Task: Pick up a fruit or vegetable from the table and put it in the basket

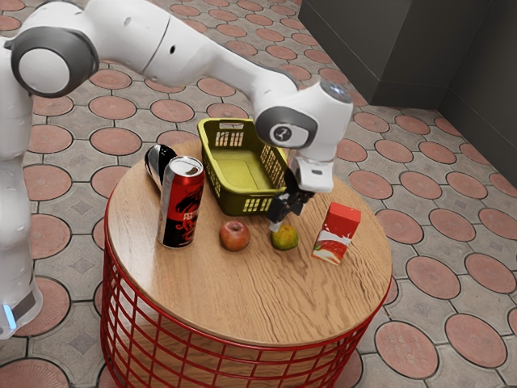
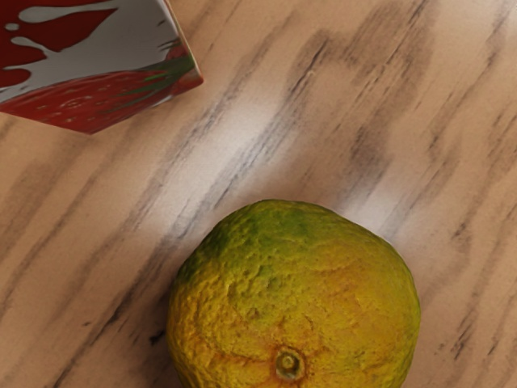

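Pincer [image 1: 286,219] spread over citrus [image 1: 284,238] | basket rim [image 1: 241,192] near | bare wood [image 1: 242,295] between citrus and red carton [image 1: 339,223]

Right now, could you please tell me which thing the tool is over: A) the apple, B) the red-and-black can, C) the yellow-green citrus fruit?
C: the exterior view shows the tool low over the citrus fruit, with the apple off to one side.

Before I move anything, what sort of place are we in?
Possibly a patio or café terrace: the grey paving is set with reddish discs, and a round wooden tabletop sits on a red wire base.
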